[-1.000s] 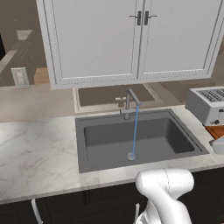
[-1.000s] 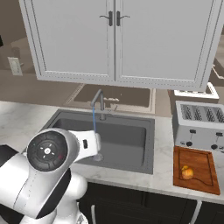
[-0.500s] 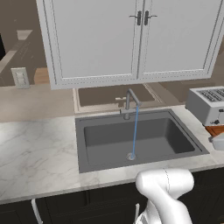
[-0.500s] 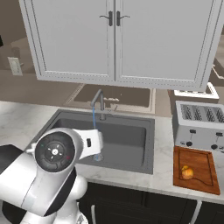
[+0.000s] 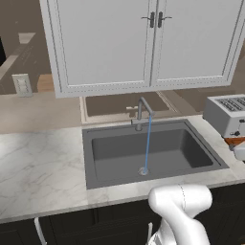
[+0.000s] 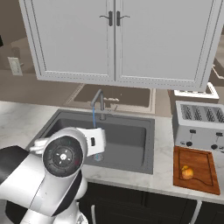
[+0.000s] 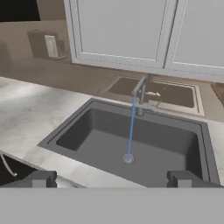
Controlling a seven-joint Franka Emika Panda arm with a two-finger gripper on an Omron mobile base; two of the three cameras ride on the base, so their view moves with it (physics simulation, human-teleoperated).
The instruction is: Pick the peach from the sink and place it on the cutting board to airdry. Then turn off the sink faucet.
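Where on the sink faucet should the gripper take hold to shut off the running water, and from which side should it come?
Probably the small side lever at the base of the sink faucet, not the tall gooseneck. The lever juts sideways beside the upright stem, so the gripper, jaws apart, should come in from the front over the sink, clear of the water stream. The lever is too small to make out in detail.

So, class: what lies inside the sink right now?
Inside the sink a thin blue stream of water falls from the sink faucet onto the round drain. The robot's arm hides the basin's near left part in the right base view.
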